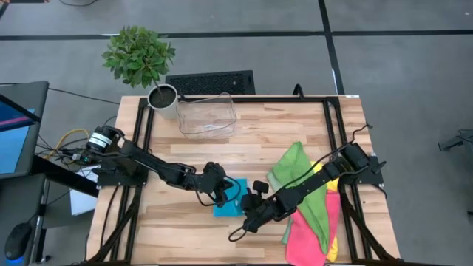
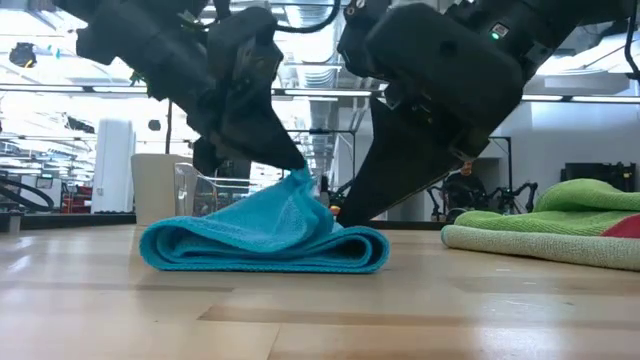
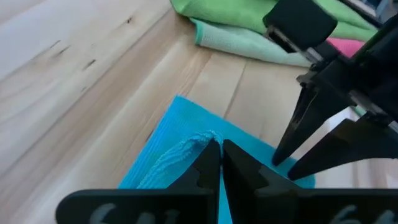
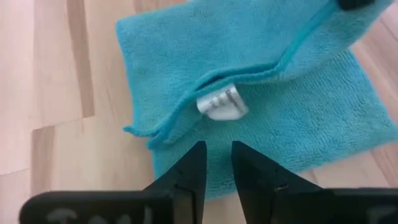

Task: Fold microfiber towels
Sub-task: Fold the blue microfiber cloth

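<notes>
Blue towel (image 2: 265, 238) lies folded near the front middle of the wooden counter (image 1: 185, 140), one edge pulled up into a peak. Left hand (image 3: 220, 149) is clenched on that raised edge, its fingers pressed together with cloth between them. Right hand (image 4: 216, 163) hangs just above the towel's near edge, its fingers slightly apart and grasping nothing; a small white tag (image 4: 222, 103) shows under the lifted layer. Bright green towel (image 1: 295, 168), pale green towel (image 1: 316, 212) and pink towel (image 1: 304, 238) lie heaped on the counter's right side, under the right arm.
</notes>
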Available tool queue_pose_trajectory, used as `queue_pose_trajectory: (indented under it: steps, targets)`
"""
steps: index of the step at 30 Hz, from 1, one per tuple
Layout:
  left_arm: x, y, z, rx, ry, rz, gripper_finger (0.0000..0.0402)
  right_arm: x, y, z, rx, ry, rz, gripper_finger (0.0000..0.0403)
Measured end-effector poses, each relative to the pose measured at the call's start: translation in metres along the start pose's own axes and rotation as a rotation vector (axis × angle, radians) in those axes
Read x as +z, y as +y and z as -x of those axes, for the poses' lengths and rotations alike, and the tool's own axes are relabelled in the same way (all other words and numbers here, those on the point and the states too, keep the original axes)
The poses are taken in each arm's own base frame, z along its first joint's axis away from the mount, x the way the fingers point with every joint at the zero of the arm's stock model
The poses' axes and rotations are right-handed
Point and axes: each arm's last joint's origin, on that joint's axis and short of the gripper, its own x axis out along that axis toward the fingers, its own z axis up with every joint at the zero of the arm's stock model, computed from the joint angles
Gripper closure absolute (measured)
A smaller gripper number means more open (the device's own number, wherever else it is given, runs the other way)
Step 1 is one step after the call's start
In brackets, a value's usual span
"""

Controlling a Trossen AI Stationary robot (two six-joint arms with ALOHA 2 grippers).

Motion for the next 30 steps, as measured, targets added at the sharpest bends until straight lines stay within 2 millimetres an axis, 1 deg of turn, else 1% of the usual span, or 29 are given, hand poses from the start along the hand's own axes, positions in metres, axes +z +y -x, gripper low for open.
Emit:
queue_pose_trajectory:
  steps: [7, 16, 20, 24, 27, 30]
  targets:
    - [0.007, -0.005, 0.001, -0.059, -0.062, 0.004, 0.0397, 0.000, 0.000, 0.000, 0.000, 0.002, -0.006, 0.0301]
    - [0.001, -0.004, -0.007, -0.070, -0.043, 0.002, 0.0396, -0.002, -0.001, 0.002, -0.012, 0.024, -0.006, 0.0301]
    - [0.001, -0.005, -0.009, -0.085, -0.051, 0.011, 0.0395, 0.002, -0.002, 0.012, -0.012, 0.019, -0.003, 0.0301]
    - [0.004, -0.007, -0.009, -0.105, -0.077, 0.010, 0.0389, 0.006, -0.003, 0.031, -0.051, -0.013, -0.001, 0.0301]
    - [0.006, -0.010, -0.008, -0.141, -0.090, 0.003, 0.0369, 0.009, -0.003, 0.044, -0.091, -0.054, 0.006, 0.0301]
    - [0.005, -0.010, -0.008, -0.145, -0.080, -0.001, 0.0335, 0.012, -0.005, 0.049, -0.109, -0.084, 0.000, 0.0301]
